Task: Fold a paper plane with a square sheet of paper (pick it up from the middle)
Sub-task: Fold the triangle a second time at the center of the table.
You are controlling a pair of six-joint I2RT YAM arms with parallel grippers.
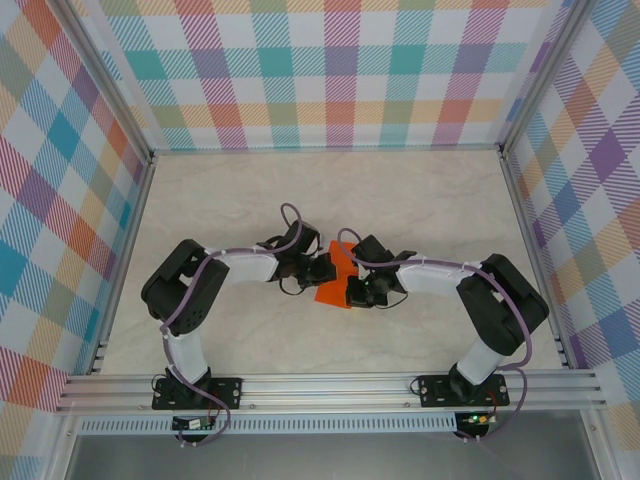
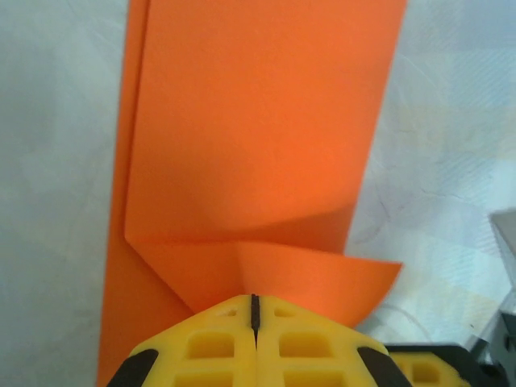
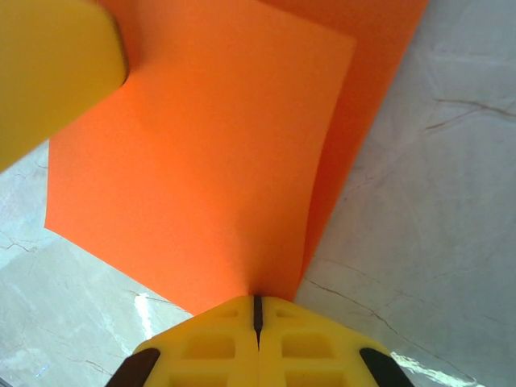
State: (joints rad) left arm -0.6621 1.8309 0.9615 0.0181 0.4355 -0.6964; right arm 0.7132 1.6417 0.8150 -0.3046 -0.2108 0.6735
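**A:** Pale marbled surface [image 1: 400,190], what is happening at its middle?

**B:** Left end effector [image 2: 255,310] and right end effector [image 3: 258,310] are pinching tight on a thin, bright orange, folded sheet of paper [image 1: 335,278] from opposite sides.

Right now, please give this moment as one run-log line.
left fingers: shut on thin orange paper sheet | right fingers: shut on same sheet | sheet: partly folded

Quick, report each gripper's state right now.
Left gripper: shut on the orange paper.
Right gripper: shut on the orange paper too.
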